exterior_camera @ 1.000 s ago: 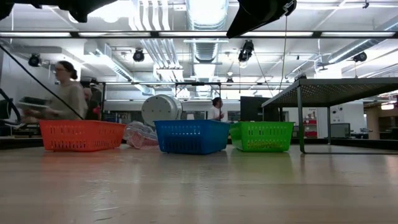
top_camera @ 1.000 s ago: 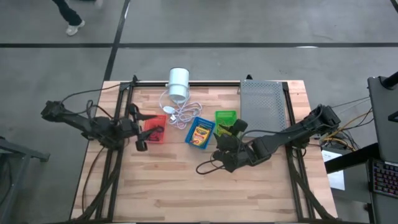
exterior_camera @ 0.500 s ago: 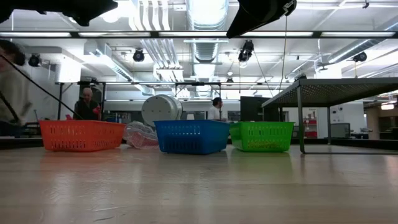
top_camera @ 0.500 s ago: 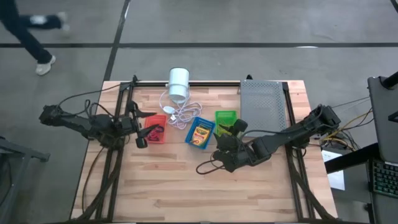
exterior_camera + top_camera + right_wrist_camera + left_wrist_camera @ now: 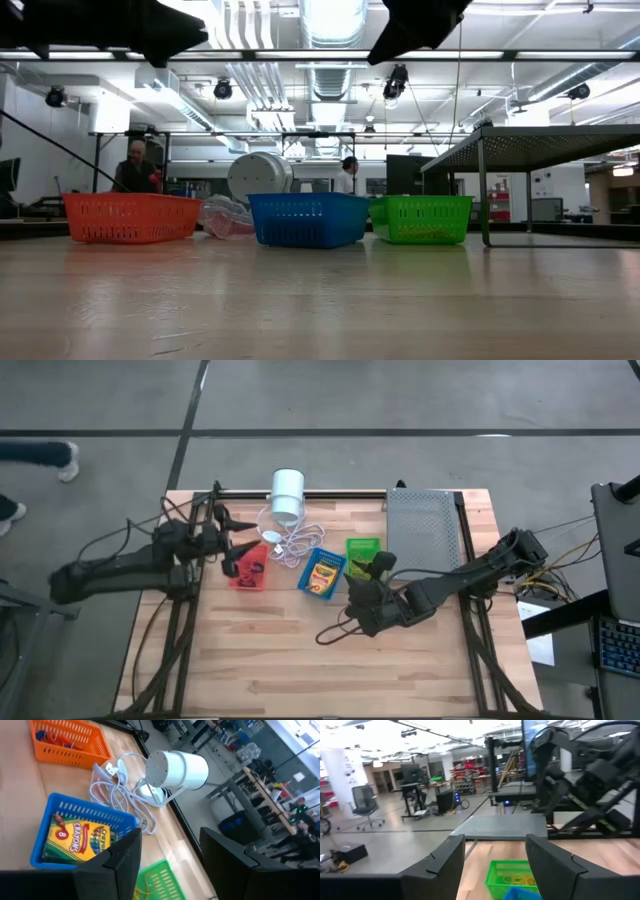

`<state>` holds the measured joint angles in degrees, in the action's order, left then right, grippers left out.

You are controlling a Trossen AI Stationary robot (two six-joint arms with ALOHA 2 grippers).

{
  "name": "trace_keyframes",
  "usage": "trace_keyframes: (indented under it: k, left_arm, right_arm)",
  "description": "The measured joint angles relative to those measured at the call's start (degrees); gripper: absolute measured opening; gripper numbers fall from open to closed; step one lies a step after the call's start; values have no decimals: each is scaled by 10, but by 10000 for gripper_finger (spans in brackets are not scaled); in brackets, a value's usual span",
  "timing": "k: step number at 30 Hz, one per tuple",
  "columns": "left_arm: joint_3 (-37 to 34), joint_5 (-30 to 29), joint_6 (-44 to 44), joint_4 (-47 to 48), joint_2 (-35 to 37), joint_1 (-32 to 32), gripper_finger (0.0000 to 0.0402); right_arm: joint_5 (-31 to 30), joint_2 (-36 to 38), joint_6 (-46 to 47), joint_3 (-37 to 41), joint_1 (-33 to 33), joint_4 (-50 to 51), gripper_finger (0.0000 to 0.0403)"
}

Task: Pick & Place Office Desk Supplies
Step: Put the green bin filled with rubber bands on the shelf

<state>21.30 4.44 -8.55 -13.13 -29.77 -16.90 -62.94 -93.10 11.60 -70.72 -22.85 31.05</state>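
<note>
Above the orange basket (image 5: 248, 567) hangs the left tool (image 5: 228, 546) — fingers apart; right tool (image 5: 368, 571) likewise released.

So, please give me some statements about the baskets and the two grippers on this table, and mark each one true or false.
1. The blue basket holds a crayon box. True.
2. The red basket stands between the blue one and the green basket. False: the blue one is in the middle, as the low view shows.
3. The left gripper is shut on the red basket. False: its fingers are open, above the table by the red basket, and hold nothing.
4. The right gripper is open and empty. True.
5. The white cylinder lies inside the grey tray. False: it lies on the table behind the baskets, with its cord beside it.
</note>
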Motion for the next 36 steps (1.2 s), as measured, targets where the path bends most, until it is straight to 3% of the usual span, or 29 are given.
trace_keyframes:
  k: [10, 19, 23, 30, 36]
  left_arm:
    - [-1, 3, -19, -20, -5, -8, 213]
    - [-1, -2, -39, -3, -5, -8, 213]
    - [-1, -2, -52, -3, -5, -8, 213]
    - [-1, -3, -50, -1, -5, -8, 213]
    - [-1, -3, -49, 11, -5, -7, 213]
  right_arm:
    - [0, 0, -4, 0, 1, -5, 199]
    - [12, 0, 67, 0, 2, -14, 199]
    - [66, 9, 40, 0, 16, -13, 199]
    - [237, 62, 41, 0, 86, 31, 199]
    - [273, 101, 52, 0, 140, 115, 199]
